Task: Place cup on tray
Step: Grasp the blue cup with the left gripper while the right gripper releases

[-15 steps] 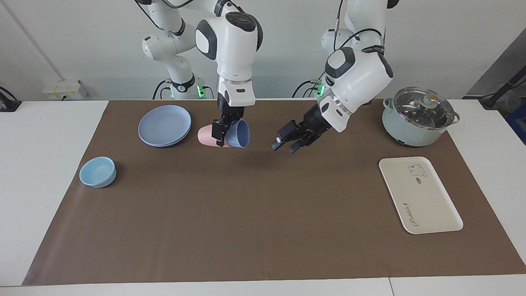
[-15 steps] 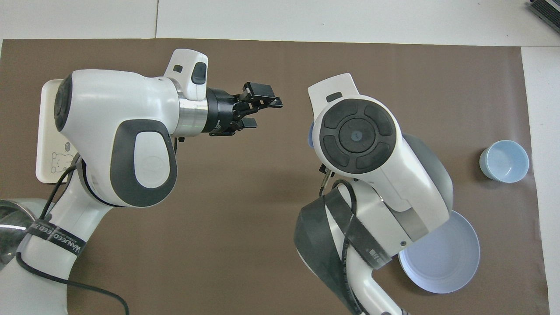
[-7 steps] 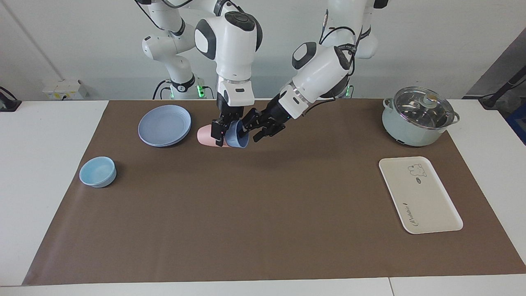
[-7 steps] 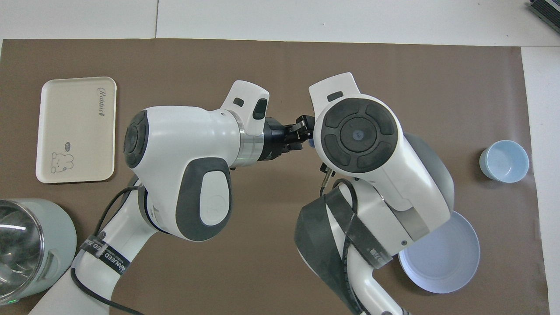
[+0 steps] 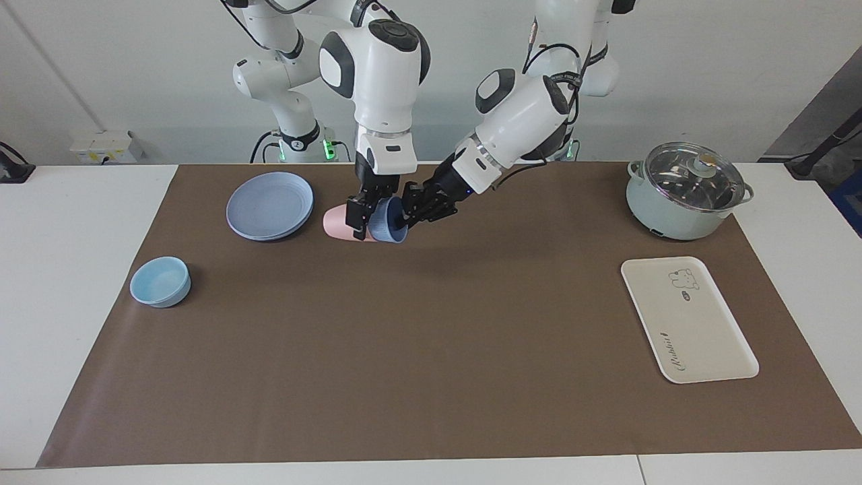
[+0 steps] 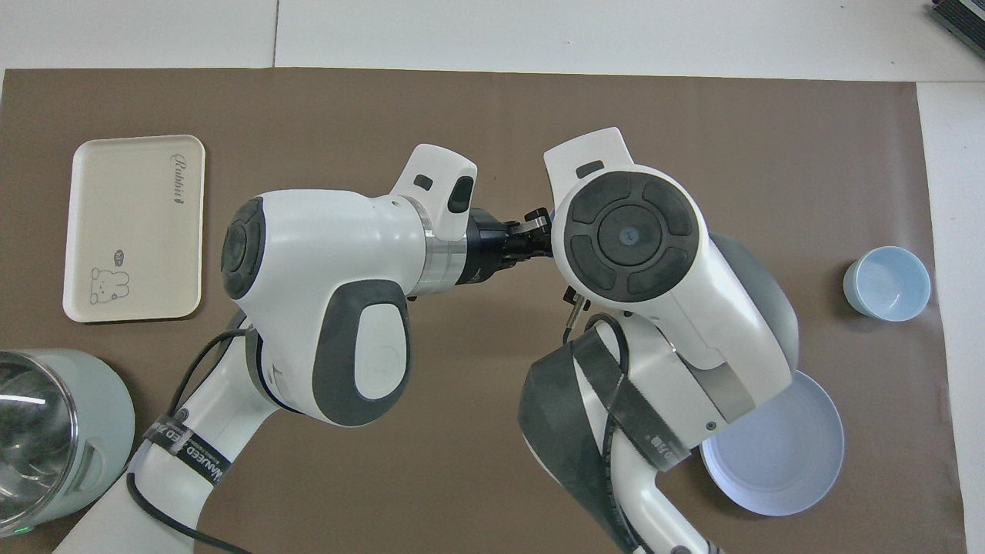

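The periwinkle-blue cup is tilted on its side, with its mouth toward the left arm's end of the table. My right gripper comes down from above and is shut on it, holding it well above the mat. My left gripper reaches in from the side and is at the cup's mouth. In the overhead view the left gripper meets the right arm's wrist, which hides the cup. The cream tray lies empty at the left arm's end of the table and also shows in the overhead view.
A salmon-pink cup is stacked with the held cup. A round blue plate is on the mat. A light-blue bowl sits toward the right arm's end. A lidded pot stands nearer to the robots than the tray.
My left arm has swung from near the tray's end across to the cup and closed in on its mouth. My right gripper has held the cup in about the same place.
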{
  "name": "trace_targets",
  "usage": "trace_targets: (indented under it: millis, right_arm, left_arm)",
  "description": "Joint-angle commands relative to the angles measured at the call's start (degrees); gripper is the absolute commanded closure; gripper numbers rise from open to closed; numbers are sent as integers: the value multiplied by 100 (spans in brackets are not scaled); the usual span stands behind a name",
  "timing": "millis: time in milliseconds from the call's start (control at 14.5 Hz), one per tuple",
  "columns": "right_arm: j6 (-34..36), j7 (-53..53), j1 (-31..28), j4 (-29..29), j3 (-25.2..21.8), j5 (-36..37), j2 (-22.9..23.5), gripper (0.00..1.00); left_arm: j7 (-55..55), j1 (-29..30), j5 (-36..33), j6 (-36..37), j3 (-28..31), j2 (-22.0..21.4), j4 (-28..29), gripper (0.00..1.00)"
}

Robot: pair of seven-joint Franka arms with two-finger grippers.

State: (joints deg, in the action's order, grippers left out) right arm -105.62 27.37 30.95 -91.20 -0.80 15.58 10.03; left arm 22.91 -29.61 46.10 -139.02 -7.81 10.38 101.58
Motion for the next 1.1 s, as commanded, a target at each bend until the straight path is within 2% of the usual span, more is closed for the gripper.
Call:
trace_targets:
  millis: [0, 206, 482, 757, 1032]
  right_arm:
    - [24, -56, -19, 155, 10, 86, 78, 100]
    - [-2, -56, -54, 155, 10, 51, 78, 100]
    - [-11, -48, -89, 155, 10, 7, 104, 100]
    - [-29, -47, -107, 164, 1, -177, 130, 100]
    - [-29, -39, -213, 164, 1, -283, 139, 100]
  left_arm:
    - [-111, -98, 83, -46, 61, -107, 143, 100]
    - [-111, -89, 83, -55, 61, -98, 99, 100]
    - [-103, 34, 92, 103, 69, 51, -296, 100]
    - [-94, 385, 100, 682, 69, 271, -902, 100]
    - [-103, 640, 170, 1016, 61, 359, -1105, 100]
